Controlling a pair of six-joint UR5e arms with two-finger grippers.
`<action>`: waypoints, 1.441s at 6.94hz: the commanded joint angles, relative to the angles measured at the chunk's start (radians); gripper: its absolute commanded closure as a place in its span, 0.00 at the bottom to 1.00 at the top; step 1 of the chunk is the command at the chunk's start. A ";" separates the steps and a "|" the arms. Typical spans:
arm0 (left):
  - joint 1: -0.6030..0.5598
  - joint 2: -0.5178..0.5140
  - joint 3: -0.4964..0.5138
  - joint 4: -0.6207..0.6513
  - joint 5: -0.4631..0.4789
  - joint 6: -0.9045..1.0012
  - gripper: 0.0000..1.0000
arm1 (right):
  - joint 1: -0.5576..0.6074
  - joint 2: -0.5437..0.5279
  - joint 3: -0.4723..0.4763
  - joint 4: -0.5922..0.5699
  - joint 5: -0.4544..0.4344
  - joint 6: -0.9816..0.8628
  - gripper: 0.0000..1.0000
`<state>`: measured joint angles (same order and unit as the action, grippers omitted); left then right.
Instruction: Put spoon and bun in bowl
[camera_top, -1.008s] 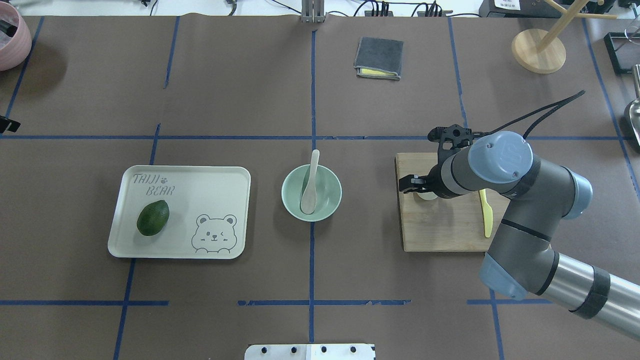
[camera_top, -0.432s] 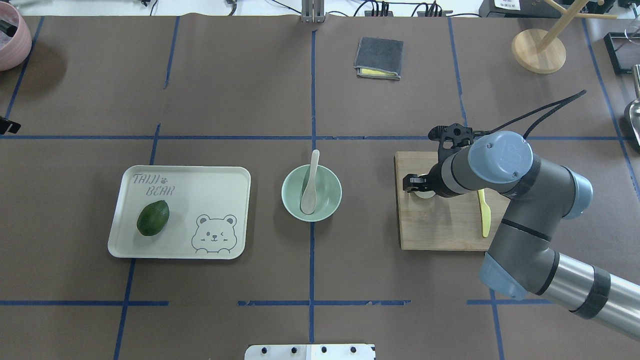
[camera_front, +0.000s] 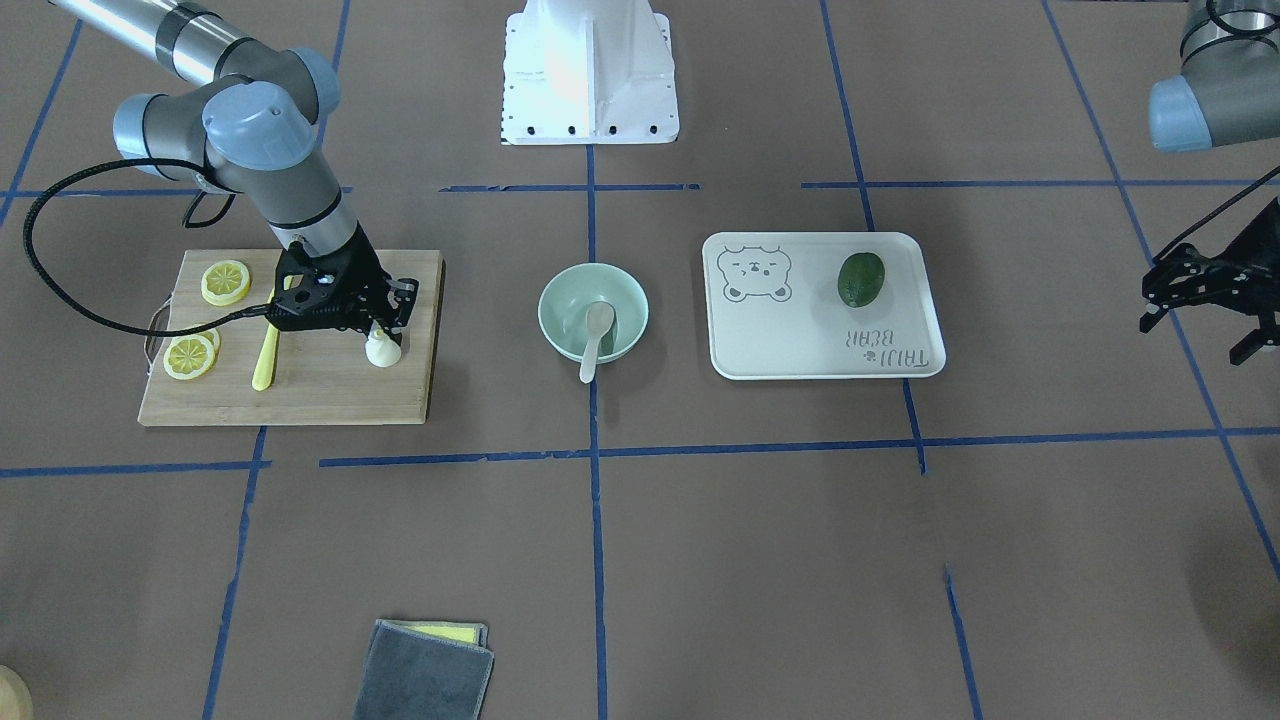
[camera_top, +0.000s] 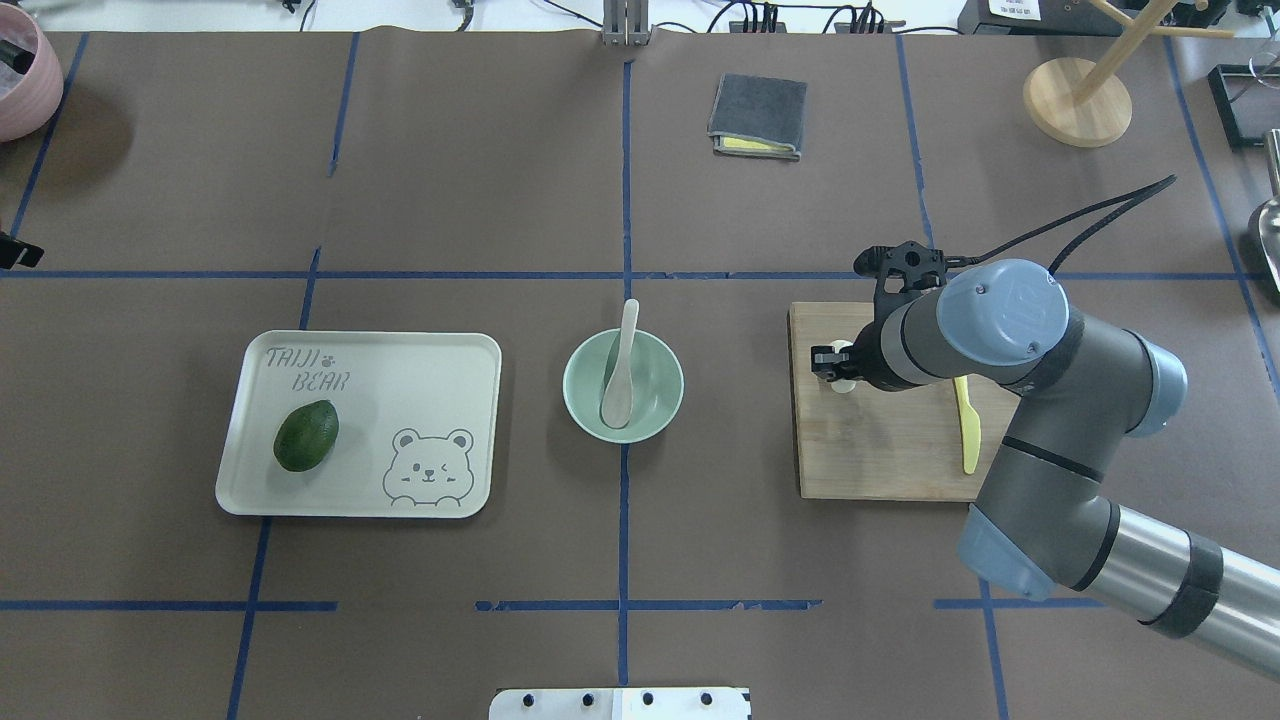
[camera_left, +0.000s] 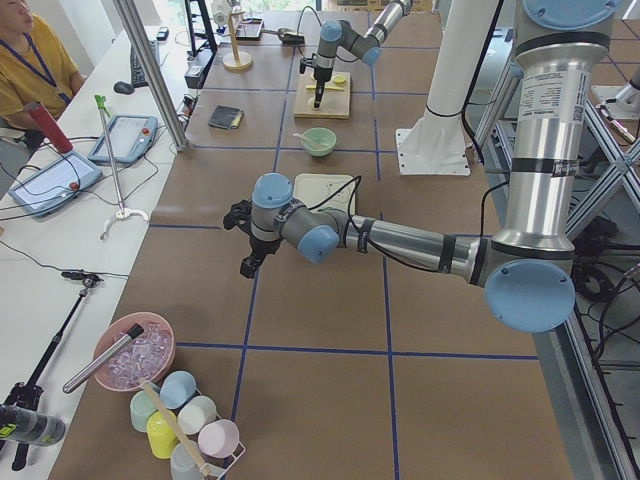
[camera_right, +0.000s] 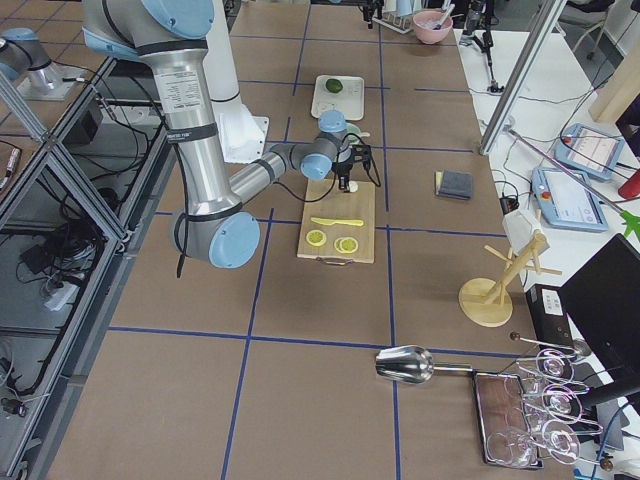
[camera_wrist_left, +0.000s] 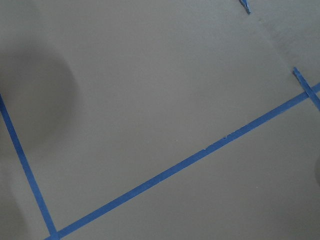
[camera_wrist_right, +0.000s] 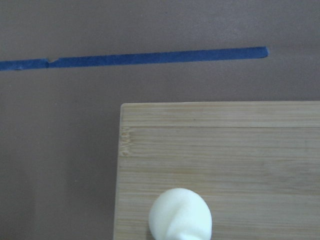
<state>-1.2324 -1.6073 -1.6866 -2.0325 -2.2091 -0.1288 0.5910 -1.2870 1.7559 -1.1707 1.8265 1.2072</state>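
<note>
The off-white spoon (camera_top: 620, 372) lies in the mint-green bowl (camera_top: 655, 400) at the table's middle, its handle over the far rim. It also shows in the front view (camera_front: 596, 338), inside the bowl (camera_front: 570, 300). The white bun (camera_front: 383, 351) sits on the wooden cutting board (camera_top: 880, 450), near its left end. My right gripper (camera_front: 388, 330) is down on the bun, its fingers closed in on the bun's sides. The right wrist view shows the bun (camera_wrist_right: 180, 218) at its bottom edge. My left gripper (camera_front: 1196, 335) hangs open and empty far off to the robot's left.
A yellow knife (camera_top: 967, 430) and lemon slices (camera_front: 226, 282) lie on the board. A tray (camera_top: 420, 390) holding an avocado (camera_top: 306, 435) lies left of the bowl. A grey cloth (camera_top: 758, 116) and a wooden stand (camera_top: 1077, 100) are at the far side.
My right gripper's fingers have closed in around the bun. The cutting board has shifted slightly. The spoon, the bowl and the left arm have not moved.
</note>
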 joint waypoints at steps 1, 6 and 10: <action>0.001 0.000 0.002 -0.002 0.000 0.000 0.01 | 0.001 0.005 0.051 -0.009 0.000 0.002 0.85; 0.001 0.000 0.002 -0.003 -0.001 0.000 0.00 | -0.107 0.331 -0.009 -0.127 -0.053 0.349 0.70; -0.002 0.001 -0.001 -0.003 -0.004 0.000 0.00 | -0.165 0.374 -0.069 -0.119 -0.125 0.434 0.29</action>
<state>-1.2332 -1.6073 -1.6850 -2.0357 -2.2114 -0.1284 0.4296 -0.9178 1.6998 -1.2910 1.7133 1.6366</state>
